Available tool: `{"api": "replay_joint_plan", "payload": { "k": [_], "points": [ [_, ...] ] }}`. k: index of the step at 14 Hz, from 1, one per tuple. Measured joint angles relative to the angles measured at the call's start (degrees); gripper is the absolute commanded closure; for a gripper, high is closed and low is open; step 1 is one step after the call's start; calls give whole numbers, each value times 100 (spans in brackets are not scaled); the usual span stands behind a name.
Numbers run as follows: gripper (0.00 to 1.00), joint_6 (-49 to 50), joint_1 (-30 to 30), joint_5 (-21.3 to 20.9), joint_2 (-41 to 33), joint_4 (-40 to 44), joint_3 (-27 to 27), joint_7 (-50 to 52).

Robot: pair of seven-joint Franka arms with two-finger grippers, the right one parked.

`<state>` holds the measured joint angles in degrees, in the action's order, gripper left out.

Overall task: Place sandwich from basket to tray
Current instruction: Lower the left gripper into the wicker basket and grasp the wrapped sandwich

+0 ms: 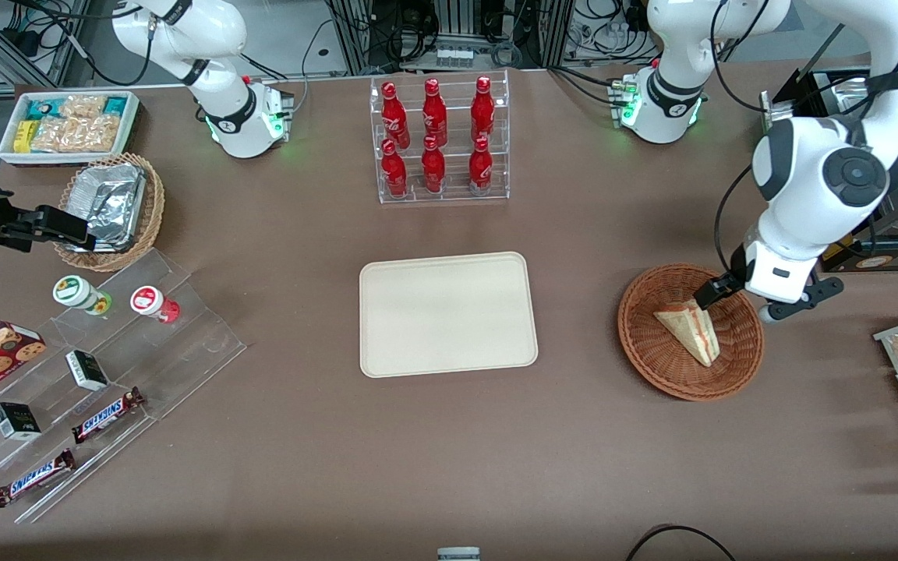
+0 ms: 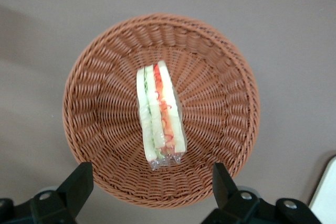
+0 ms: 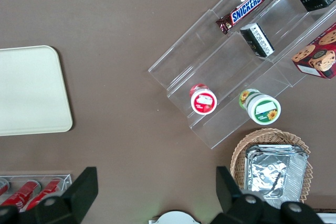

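Your hand point(image 2: 149, 187) hung over the basket point(image 1: 655, 366), its two dark fingers point(image 2: 79, 182) spread wide and holding nothing. In the wrist view the fingers stood over the basket's rim, apart from the sandwich point(image 2: 160, 116). In the front view the hand point(image 1: 718, 290) sat above the part of the rim farther from the camera, still high above the sandwich.

The sandwich point(image 1: 691, 333) lay inside the basket, near its middle, a pale wedge in clear wrap with red and green filling stripes along its edge. The basket stood on the brown surface point(image 1: 449, 467) toward your working arm's end.

The tray point(image 1: 447, 313) lay flat at the middle of the surface, well apart from the basket, with nothing on it. One corner of it showed in the wrist view point(image 2: 325, 190).

Farther from the camera than the tray stood a clear rack of red bottles point(image 1: 437, 140). Toward the parked arm's end were a lighter basket with a foil container point(image 1: 110, 204), a white bin of snacks point(image 1: 71, 125) and clear steps with candy bars point(image 1: 106, 417).
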<state>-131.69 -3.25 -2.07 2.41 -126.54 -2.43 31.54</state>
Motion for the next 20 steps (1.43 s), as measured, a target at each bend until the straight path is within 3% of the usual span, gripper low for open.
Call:
{"api": "replay_joint_plan", "payload": {
  "k": [14, 15, 16, 17, 18, 20],
  "points": [
    [2, -1101, 1, 0, 1096, -255, -55, 170],
    [18, -1116, 4, 0, 1117, -255, -53, 170],
    [42, -1118, 7, 0, 1129, -255, -51, 170],
    [74, -1119, 8, 0, 1140, -254, -47, 171],
    [97, -1120, 10, 0, 1150, -254, -44, 171],
    [100, -1129, 18, 0, 1160, -254, -40, 171]
  ]
}}
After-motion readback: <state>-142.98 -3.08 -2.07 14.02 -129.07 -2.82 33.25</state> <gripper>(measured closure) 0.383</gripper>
